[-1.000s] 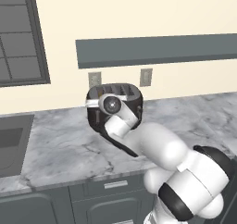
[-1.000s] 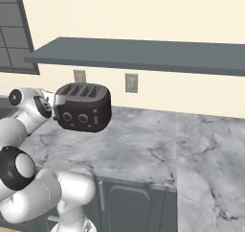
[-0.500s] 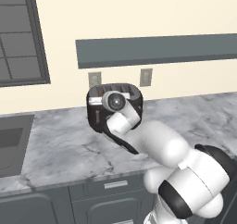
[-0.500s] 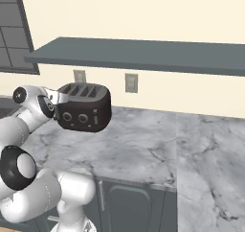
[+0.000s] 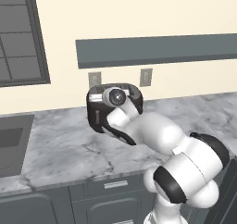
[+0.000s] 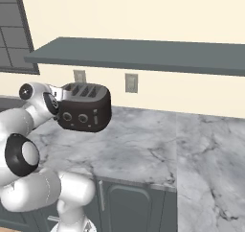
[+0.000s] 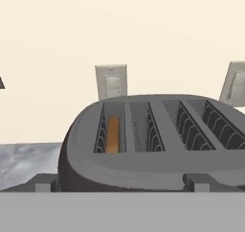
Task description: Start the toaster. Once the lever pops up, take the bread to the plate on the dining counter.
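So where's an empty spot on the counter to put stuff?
Bare marble lies right of the toaster, running along the worktop under the shelf. Another patch sits between toaster and sink. It's crowded where the arm meets the toaster.

Your left base view looks forward and down from behind the arm, the glossy black-brown rounded toaster mid-frame, your right base view shares that toaster at centre left, your hand view sits close above its silver slotted top.
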